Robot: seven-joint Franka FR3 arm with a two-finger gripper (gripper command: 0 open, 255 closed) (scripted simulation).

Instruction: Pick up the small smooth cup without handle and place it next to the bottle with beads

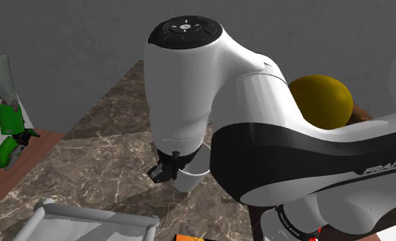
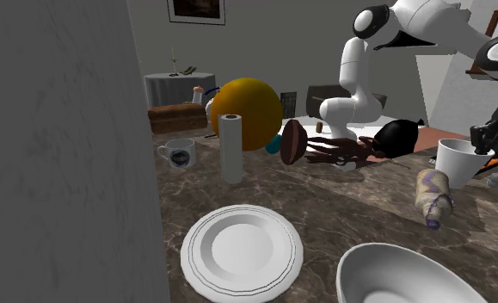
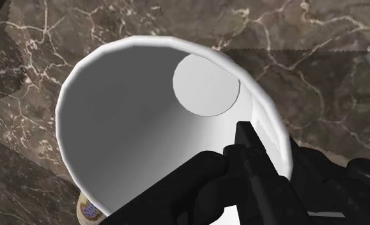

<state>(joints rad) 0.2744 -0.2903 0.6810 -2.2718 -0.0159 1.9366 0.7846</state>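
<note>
So here's where we're at: the gripper [image 3: 269,146] is clamped on the white cup [image 3: 145,128], with one black finger [image 3: 247,144] down inside against the wall and the other outside it, pinching the rim between them. The cup is plain and smooth with no handle, so we're pretty sure it's the right one. It hangs roughly upright in that grip, and we honestly can't tell whether its base is on the marble counter [image 1: 107,157] or just off it. Right beside the cup lies the bottle with beads [image 2: 433,198], a pale thing with a purple pattern, tipped on its side. In the wrist view a bit of pale patterned stuff peeks out from under the cup, and we're guessing that's the same bottle. Farther from the cup there's a white bowl [image 2: 393,271], then a white plate [image 2: 241,250], then a standing paper roll [image 2: 231,148], and well away from it a big yellow ball [image 2: 247,112]. Our read is that the pick is done and we're at the placing end. The next move calls for settling the base flat beside the bottle without nudging it, since it looks like it could roll. Then we'd let go and lift straight up so the inside finger doesn't tip the cup.
</note>
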